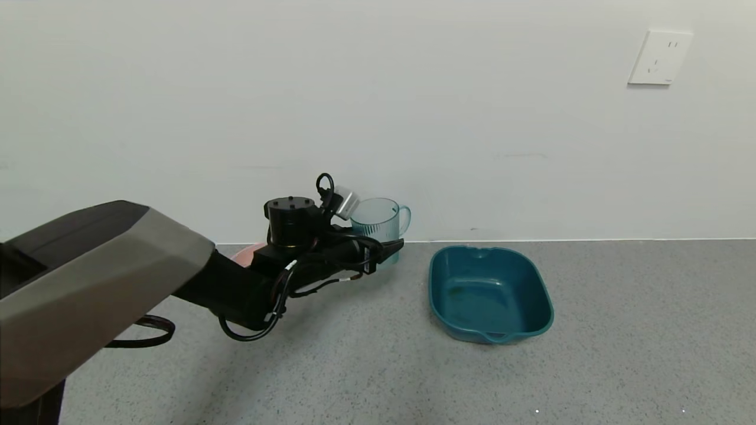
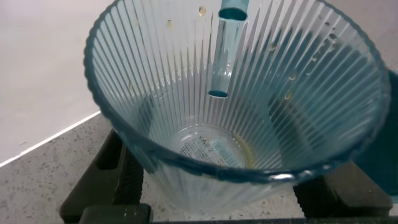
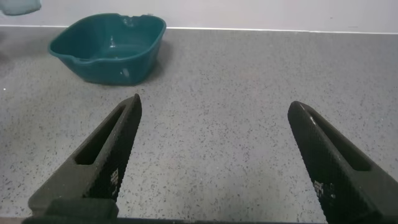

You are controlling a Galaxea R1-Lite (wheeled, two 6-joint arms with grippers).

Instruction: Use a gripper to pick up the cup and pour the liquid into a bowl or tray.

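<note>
Between our left gripper's (image 1: 387, 252) jaws stands the ribbed, blue-tinted clear plastic cup (image 1: 376, 223), gripped upright; the pale pink bowl (image 1: 247, 254) lies leftward, the right gripper's (image 3: 214, 158) jaws open.

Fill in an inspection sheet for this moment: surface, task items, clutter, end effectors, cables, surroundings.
Surface: grey speckled counter, no spills seen.
Cup: upright, looks nearly empty; only a faint residue at its base.
Pink bowl: mostly hidden behind the left arm.
Clutter: teal tray, empty, right of the cup.
Left end effector: shut on the cup.
Right end effector: open above bare counter.
Cables: black loops along the left arm.
Surroundings: white wall, socket.
</note>
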